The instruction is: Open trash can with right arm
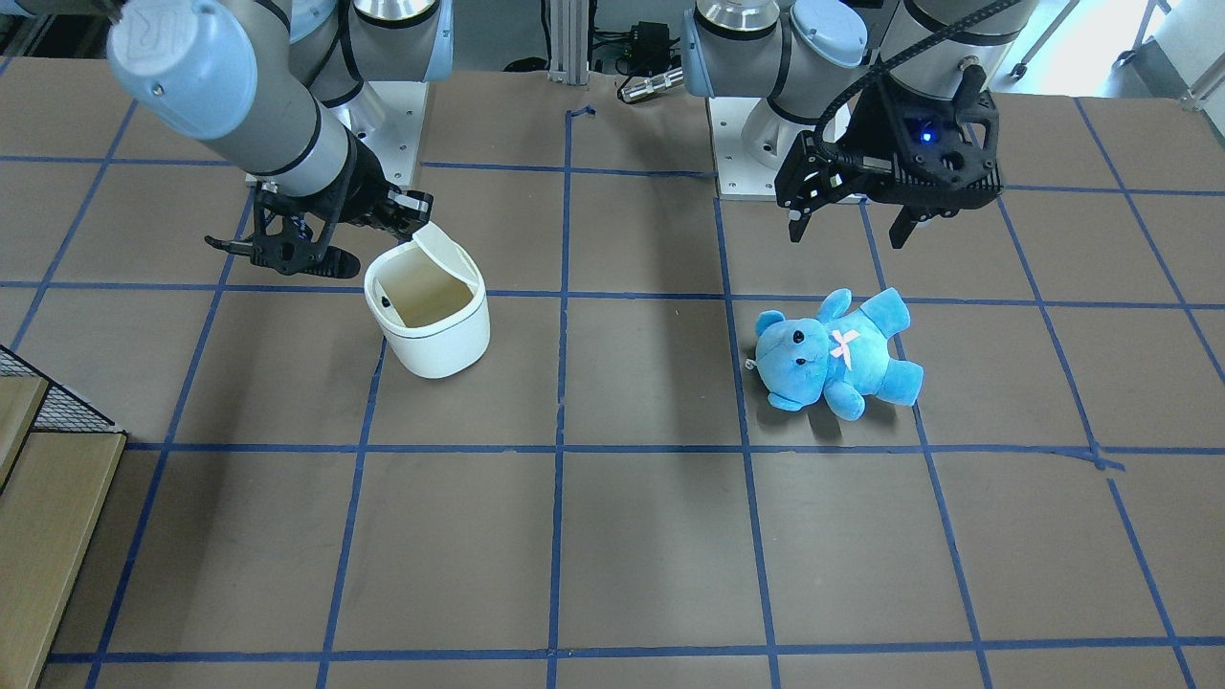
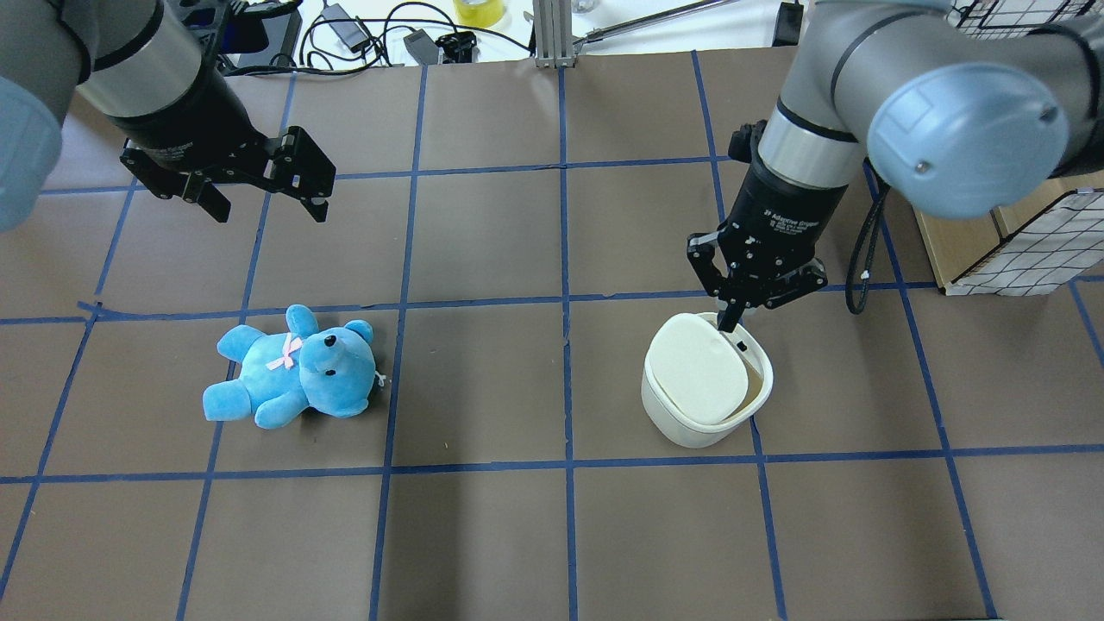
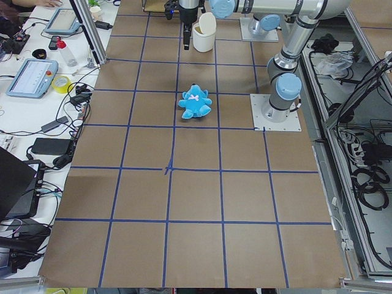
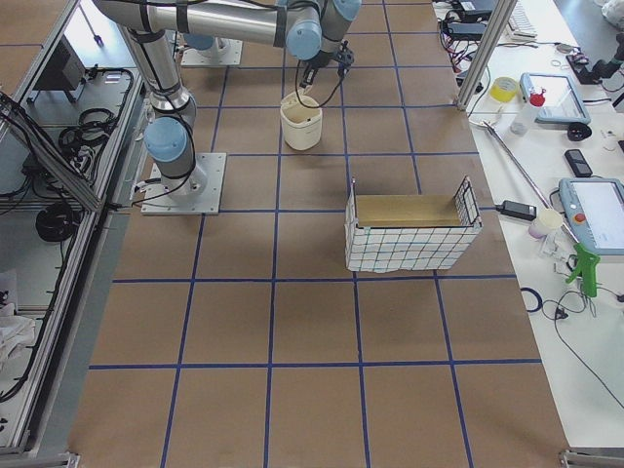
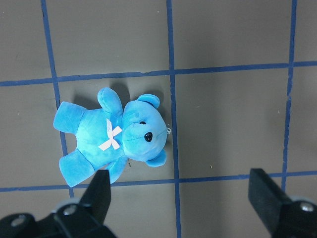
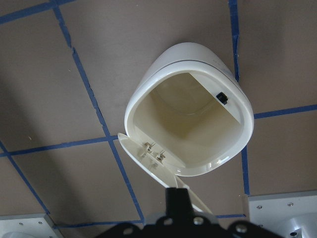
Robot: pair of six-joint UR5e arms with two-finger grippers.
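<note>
The white trash can (image 2: pixel 690 418) stands on the table's right half, and its lid (image 2: pixel 694 371) is tilted up, so the beige inside (image 1: pixel 416 297) shows. My right gripper (image 2: pixel 730 321) hangs over the can's far side. It is shut, and its fingertips (image 6: pixel 176 201) are against the raised lid edge. The open can (image 6: pixel 188 114) is in the middle of the right wrist view. My left gripper (image 2: pixel 269 210) is open and empty. It hovers above and beyond a blue teddy (image 2: pixel 293 371), which also shows in the left wrist view (image 5: pixel 114 139).
A wire basket lined with cardboard (image 2: pixel 1018 241) stands on the table's right half, close to the right arm. The two arm base plates (image 1: pixel 756 153) are at the robot side. Blue tape lines mark a grid on the brown table (image 2: pixel 552 517).
</note>
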